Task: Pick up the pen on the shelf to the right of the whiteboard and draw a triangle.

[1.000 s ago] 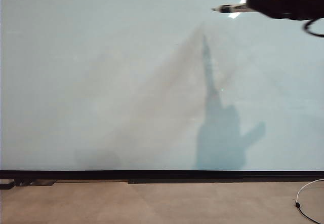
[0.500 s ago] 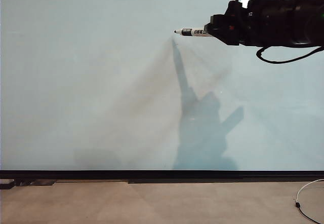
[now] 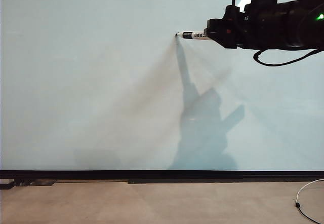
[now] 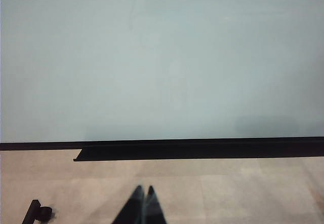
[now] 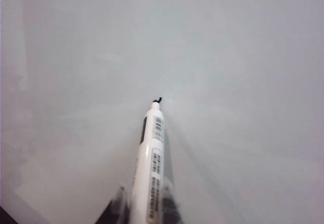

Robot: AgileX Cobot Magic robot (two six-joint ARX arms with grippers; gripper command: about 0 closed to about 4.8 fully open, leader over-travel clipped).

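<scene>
Right claw (image 3: pixel 215 33) clamped on pen (image 3: pixel 192 34), tip at whiteboard (image 3: pixel 91 82), upper right. No triangle yet. Left claw (image 4: pixel 143 206) together, low over counter (image 4: pixel 228 193). Risk: too much pressure skidding tip; too little, broken line.

Quick count of what's in front of me. One big glossy pale grey-white whiteboard (image 3: pixel 91 82), with one black strip (image 3: pixel 152 174) running along its bottom edge. One slim white marker pen (image 3: pixel 195 35) with a black label band and dark tip, so a single pen total. Two black robot arms, each ending in one gripper: the right gripper (image 5: pixel 147 203) has two fingers (image 5: pixel 169 203) pinched on that one pen, the left gripper (image 4: pixel 144 206) shows two dark fingers pressed together with nothing between them. One dark shadow (image 3: pixel 202 127) of the arm on the board. One thin white cable (image 3: pixel 306 203) looping on the beige surface (image 3: pixel 152 203). One small black bracket (image 4: pixel 36 213) down low.
</scene>
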